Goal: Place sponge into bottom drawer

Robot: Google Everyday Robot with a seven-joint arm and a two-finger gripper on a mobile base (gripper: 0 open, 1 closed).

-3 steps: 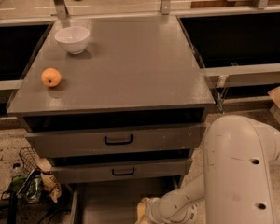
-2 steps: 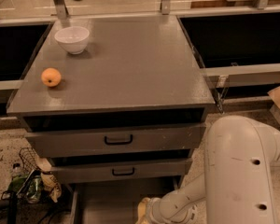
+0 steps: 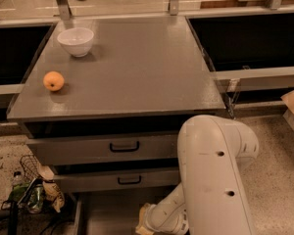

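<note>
Currently: bottom drawer stands open. Gripper is low inside it, at the lower edge of view; spread or pinching, cannot tell. Sponge: pale yellow block at the gripper, over the drawer floor. Release judged outstanding. Surface: grey cabinet top, bearing white bowl and orange. Room: speckled floor.

Pale sponge beside the tool, within the open grey bottom drawer.
</note>
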